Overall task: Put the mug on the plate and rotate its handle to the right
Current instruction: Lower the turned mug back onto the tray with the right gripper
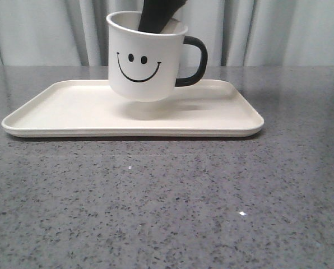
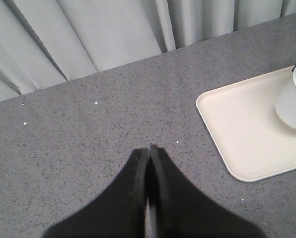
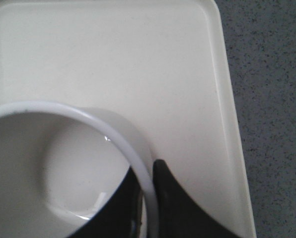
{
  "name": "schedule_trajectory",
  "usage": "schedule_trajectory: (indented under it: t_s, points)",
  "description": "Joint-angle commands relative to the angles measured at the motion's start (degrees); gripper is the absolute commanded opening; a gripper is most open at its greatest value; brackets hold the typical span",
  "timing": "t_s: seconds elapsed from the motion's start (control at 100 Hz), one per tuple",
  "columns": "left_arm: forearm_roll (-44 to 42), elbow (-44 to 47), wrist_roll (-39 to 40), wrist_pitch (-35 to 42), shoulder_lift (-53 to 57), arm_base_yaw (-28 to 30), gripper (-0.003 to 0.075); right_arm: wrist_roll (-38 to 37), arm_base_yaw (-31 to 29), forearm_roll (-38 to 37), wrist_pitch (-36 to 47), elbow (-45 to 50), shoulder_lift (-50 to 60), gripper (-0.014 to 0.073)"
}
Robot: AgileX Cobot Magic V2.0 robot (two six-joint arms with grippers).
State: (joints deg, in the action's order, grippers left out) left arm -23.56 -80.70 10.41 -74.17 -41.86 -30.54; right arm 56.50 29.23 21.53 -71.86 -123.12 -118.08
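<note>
Nearest the front camera lies a bare stretch of speckled grey stone table (image 1: 167,213), and beyond it the cream rectangular plate (image 1: 55,112) sits flat with its long side toward the viewer. Over the middle of that plate hangs the white smiley-face mug (image 1: 142,59), tilted a little and apparently just clear of the surface, a soft shadow showing beneath its base. Its black loop handle (image 1: 194,60) already points to the right in the front view. The right gripper (image 3: 147,198) is clamped on the mug's rim, one finger inside the cup and one outside against the wall, and its dark body rises out of the mug mouth toward the pale curtain (image 1: 279,31) behind.

Off to the left side, well apart from the plate, the left gripper (image 2: 149,168) hovers above bare table with its fingers pressed together, holding nothing.

As for progress, the mug has been carried over the plate and the handle looks turned the right way; what seems left is to lower the mug until its base rests flat, release the rim and lift clear, then check that the handle faces right
</note>
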Motion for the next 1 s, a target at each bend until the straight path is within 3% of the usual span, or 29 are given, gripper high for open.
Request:
schedule_trajectory:
  t_s: [0.0,0.99]
  points:
    - [-0.71,-1.11,0.55,1.95,-0.22,-0.34,-0.002,0.65,-0.13,1.32,-4.78,-1.42,3.6,-0.0113]
    - [0.75,-1.11,0.55,1.95,-0.22,-0.34,-0.002,1.37,1.0,1.43,-4.67,3.01,3.55,-0.0113]
